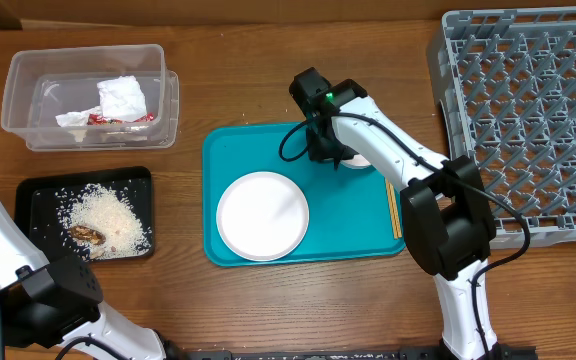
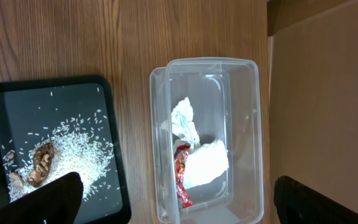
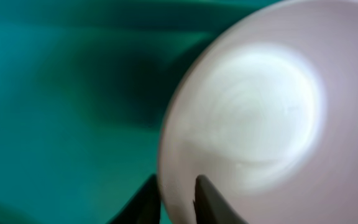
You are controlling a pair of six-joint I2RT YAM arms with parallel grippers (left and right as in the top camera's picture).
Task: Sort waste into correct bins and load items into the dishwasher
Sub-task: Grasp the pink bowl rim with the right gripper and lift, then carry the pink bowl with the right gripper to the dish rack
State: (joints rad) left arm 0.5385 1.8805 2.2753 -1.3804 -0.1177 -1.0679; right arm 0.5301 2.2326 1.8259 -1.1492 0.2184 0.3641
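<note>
— Surface?
— A brown wood-grain table (image 1: 268, 80); flat teal plastic serving tray (image 1: 228, 150) at centre, square grey plastic dish rack (image 1: 528, 110) to the right.
— Grippers?
— My right gripper (image 3: 176, 199) clamps the rim of the small round white bowl (image 3: 253, 112) on that tray; my left gripper (image 2: 176, 186) hangs agape over the clear rectangular plastic tub (image 2: 241, 93).

A brown wood-grain table (image 1: 268, 60) under soft, even light.

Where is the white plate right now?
Overhead view: the white plate sits on the teal tray, left half, left of the small white bowl.
</note>
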